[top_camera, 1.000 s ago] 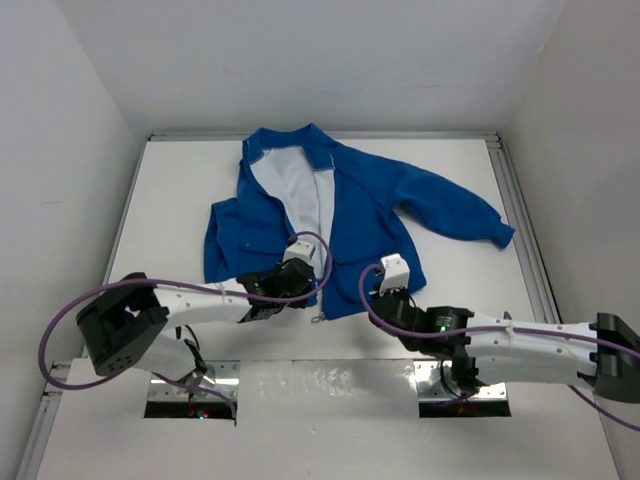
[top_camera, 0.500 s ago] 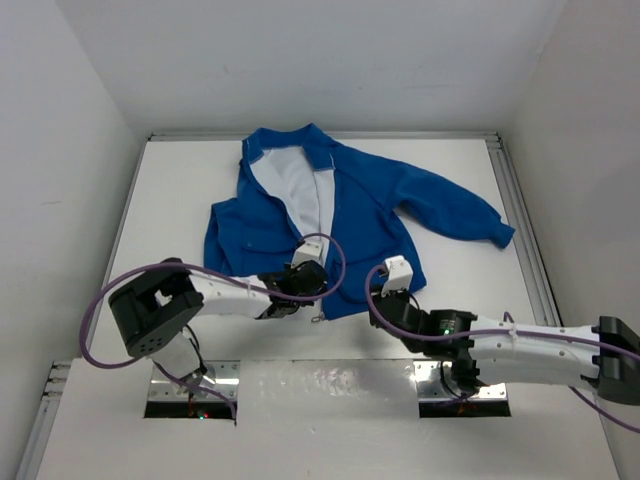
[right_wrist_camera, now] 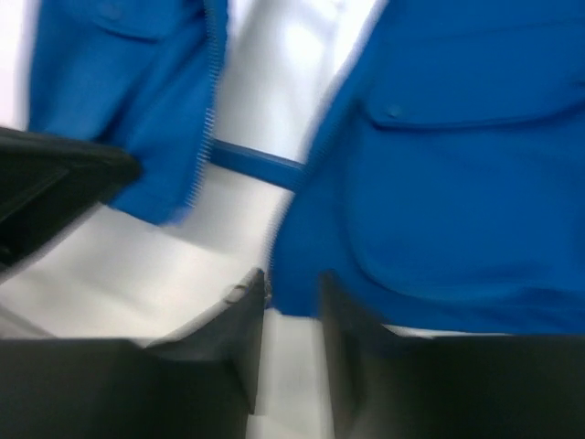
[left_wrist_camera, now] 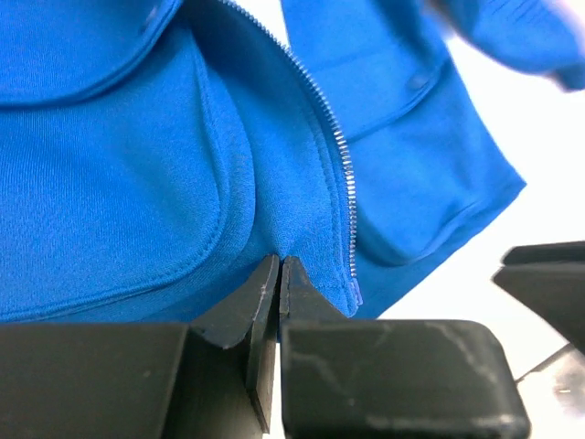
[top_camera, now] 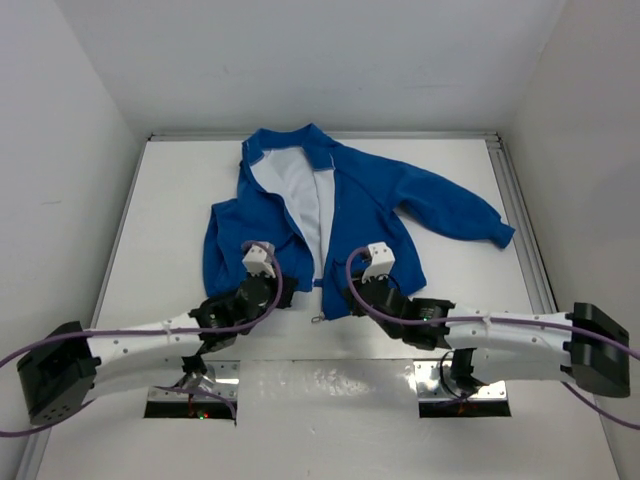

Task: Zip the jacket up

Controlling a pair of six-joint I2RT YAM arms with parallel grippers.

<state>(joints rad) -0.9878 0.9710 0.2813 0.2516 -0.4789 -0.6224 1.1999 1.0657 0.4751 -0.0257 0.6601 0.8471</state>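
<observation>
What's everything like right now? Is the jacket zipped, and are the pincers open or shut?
jacket: lying flat, front open, white lining showing
zipper: undone, its two sides apart
left pincer: shut, tips at the jacket's hem
right pincer: a little open at the jacket's bottom edge

White table [top_camera: 170,195] between plain white walls [top_camera: 60,150]

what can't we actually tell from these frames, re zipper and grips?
- Left claw: shut at the jacket hem in left wrist view; its own fingers hide whether fabric is pinched.
- Right claw: right wrist view is motion-blurred; contact with the hem unclear.
- Zipper pull: visible just below the hem in top view, but too small for detail.
- Both claw tips: hidden under the wrists in top view.
</observation>
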